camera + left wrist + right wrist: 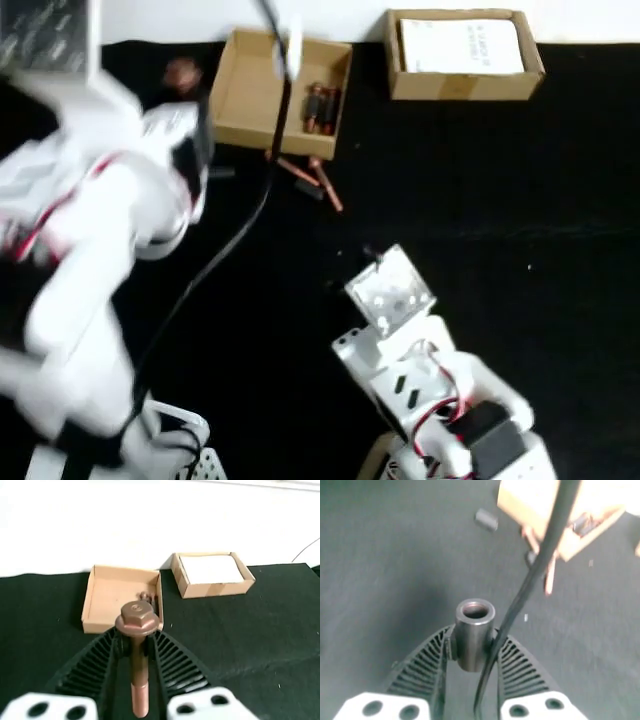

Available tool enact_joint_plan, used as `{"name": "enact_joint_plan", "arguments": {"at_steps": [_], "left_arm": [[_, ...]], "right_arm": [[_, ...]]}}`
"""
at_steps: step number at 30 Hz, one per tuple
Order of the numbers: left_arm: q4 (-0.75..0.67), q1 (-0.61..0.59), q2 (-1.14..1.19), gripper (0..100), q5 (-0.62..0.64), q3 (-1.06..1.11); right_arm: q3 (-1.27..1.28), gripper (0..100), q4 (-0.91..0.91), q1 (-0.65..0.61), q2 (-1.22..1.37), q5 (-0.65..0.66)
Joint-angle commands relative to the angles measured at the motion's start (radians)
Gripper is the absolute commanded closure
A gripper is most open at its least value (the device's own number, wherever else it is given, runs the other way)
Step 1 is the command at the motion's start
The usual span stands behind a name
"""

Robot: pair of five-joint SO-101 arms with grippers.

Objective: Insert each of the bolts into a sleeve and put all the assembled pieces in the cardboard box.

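Note:
My left gripper (137, 637) is shut on a copper bolt (138, 625) with its hex head toward the boxes and its shank running back between the fingers. In the high view this bolt (183, 72) is a brown blur beside the left arm (90, 220), just left of the cardboard box (245, 110). My right gripper (474, 640) is shut on a dark grey sleeve (475, 625) that stands upright, bore open at the top. The right arm (430, 380) sits at the lower middle. A few assembled pieces (320, 105) lie in the box's right end.
Two loose copper bolts (318, 180) lie on the black cloth just in front of the box, and a loose sleeve (486, 519) lies nearby. A second box (465, 55) holding white paper stands at the back right. A black cable (240, 230) crosses the table and hangs across the right wrist view.

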Motion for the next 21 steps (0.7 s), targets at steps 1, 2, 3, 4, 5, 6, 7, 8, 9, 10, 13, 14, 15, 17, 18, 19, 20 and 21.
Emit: {"name": "enact_joint_plan", "arguments": {"at_steps": [1, 2, 3, 4, 5, 6, 7, 8, 9, 10, 13, 14, 15, 17, 18, 19, 20, 21], "left_arm": [[-0.008, 0.007, -0.211, 99, -0.009, 0.263], [-0.029, 0.007, -0.252, 99, -0.008, 0.337], [-0.066, 0.007, -0.297, 99, -0.008, 0.426], [-0.114, 0.007, -0.334, 99, -0.008, 0.509], [-0.163, 0.002, -0.381, 99, -0.008, 0.588], [-0.221, 0.002, -0.427, 99, -0.008, 0.667], [-0.278, 0.007, -0.475, 99, -0.006, 0.746], [-0.336, 0.010, -0.521, 99, -0.003, 0.825], [-0.396, 0.025, -0.565, 99, -0.006, 0.906], [-0.451, 0.048, -0.607, 99, -0.006, 0.981], [-0.586, 0.142, -0.700, 99, -0.006, 1.205], [-0.620, 0.182, -0.719, 99, -0.006, 1.271], [-0.658, 0.223, -0.728, 99, -0.006, 1.330], [-0.736, 0.282, -0.731, 99, -0.006, 1.408], [-0.766, 0.298, -0.731, 99, -0.006, 1.425], [-0.789, 0.306, -0.730, 99, -0.006, 1.431], [-0.806, 0.312, -0.728, 99, -0.006, 1.432], [-0.816, 0.320, -0.728, 99, -0.006, 1.432]], "right_arm": [[0.308, 99.2, -0.337, -0.013, -0.166, -0.008], [0.377, 99.2, -0.418, -0.013, -0.194, -0.021], [0.441, 99.2, -0.501, -0.013, -0.222, -0.055], [0.498, 99.2, -0.578, -0.013, -0.243, -0.103], [0.552, 99.2, -0.654, -0.013, -0.260, -0.157], [0.591, 99.2, -0.720, -0.013, -0.265, -0.210], [0.624, 99.2, -0.773, -0.013, -0.260, -0.259], [0.648, 99.2, -0.814, -0.013, -0.254, -0.298], [0.664, 99.2, -0.843, -0.013, -0.246, -0.328], [0.668, 99.2, -0.854, -0.013, -0.236, -0.351], [0.668, 99.2, -0.851, -0.013, -0.203, -0.371], [0.670, 99.2, -0.851, -0.013, -0.193, -0.370], [0.670, 99.2, -0.851, -0.013, -0.182, -0.370], [0.670, 99.2, -0.851, -0.013, -0.162, -0.368], [0.670, 99.2, -0.851, -0.013, -0.151, -0.368], [0.670, 99.2, -0.851, -0.013, -0.142, -0.368], [0.670, 99.2, -0.851, -0.013, -0.133, -0.367], [0.670, 99.2, -0.851, -0.013, -0.124, -0.367]]}}
